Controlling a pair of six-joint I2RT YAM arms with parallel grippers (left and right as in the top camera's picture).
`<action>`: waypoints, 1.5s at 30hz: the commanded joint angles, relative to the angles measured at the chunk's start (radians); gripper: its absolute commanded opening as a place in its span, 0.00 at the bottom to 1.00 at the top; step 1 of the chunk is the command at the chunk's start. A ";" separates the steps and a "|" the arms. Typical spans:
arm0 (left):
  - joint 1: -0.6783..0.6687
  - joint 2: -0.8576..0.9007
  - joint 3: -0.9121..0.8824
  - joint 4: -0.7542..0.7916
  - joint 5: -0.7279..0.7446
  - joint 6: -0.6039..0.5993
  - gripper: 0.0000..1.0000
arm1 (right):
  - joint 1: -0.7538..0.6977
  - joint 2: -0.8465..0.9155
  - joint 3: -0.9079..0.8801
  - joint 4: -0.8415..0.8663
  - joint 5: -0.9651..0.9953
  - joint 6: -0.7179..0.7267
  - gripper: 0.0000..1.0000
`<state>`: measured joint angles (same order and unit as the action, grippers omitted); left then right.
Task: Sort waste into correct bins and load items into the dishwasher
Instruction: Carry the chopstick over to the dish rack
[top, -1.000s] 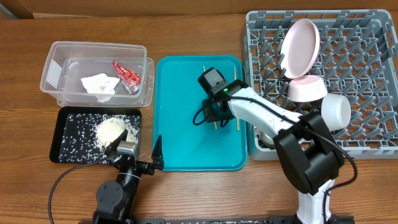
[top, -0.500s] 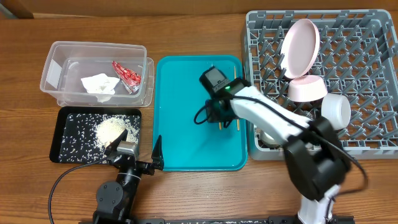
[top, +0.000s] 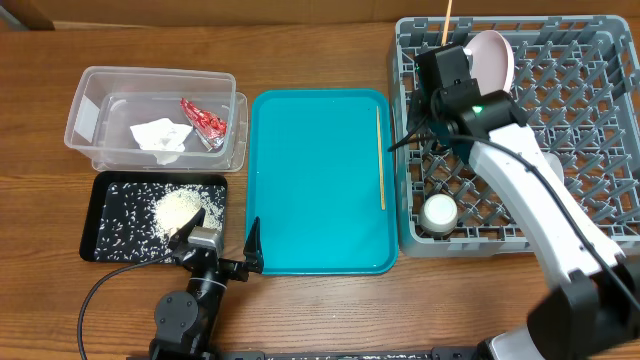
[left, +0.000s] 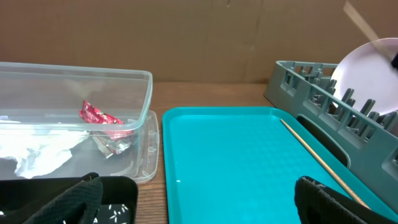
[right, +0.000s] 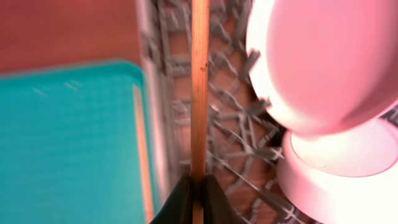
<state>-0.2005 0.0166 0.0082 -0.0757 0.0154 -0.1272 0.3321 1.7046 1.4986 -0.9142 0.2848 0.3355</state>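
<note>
My right gripper (top: 443, 52) is shut on a wooden chopstick (top: 447, 18) and holds it over the back left part of the grey dish rack (top: 600, 130). In the right wrist view the chopstick (right: 199, 81) runs up from the shut fingers (right: 199, 185), beside the pink plate (right: 329, 62) and a pale bowl (right: 348, 168). The plate (top: 492, 55) stands upright in the rack. The tiny white cup (top: 438, 212) sits in the rack's front left. The second chopstick (top: 381, 158) lies on the teal tray (top: 310, 200). My left gripper (top: 222, 255) is open and empty.
The clear tub (top: 90, 75) holds the red wrapper (top: 203, 118) and the white napkin (top: 160, 135). The black tray (top: 100, 180) holds the rice heap (top: 180, 208). In the left wrist view I see the tub (left: 74, 78), the teal tray (left: 236, 162) and the second chopstick (left: 317, 158).
My right gripper has lifted one chopstick off the teal tray and carried it right and back over the rack. The other chopstick stays on the tray. The left arm has not moved.
</note>
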 joint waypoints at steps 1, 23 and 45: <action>0.005 -0.011 -0.003 -0.001 0.008 0.000 1.00 | 0.000 0.074 -0.017 -0.017 -0.028 -0.063 0.07; 0.005 -0.011 -0.003 -0.001 0.008 0.000 1.00 | 0.337 0.039 -0.019 0.035 0.122 0.077 0.33; 0.005 -0.011 -0.003 -0.001 0.008 0.000 1.00 | -0.002 0.158 -0.009 0.225 -0.219 -0.132 0.05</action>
<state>-0.2005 0.0166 0.0082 -0.0757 0.0154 -0.1268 0.3202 1.8416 1.4788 -0.6956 0.1593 0.2760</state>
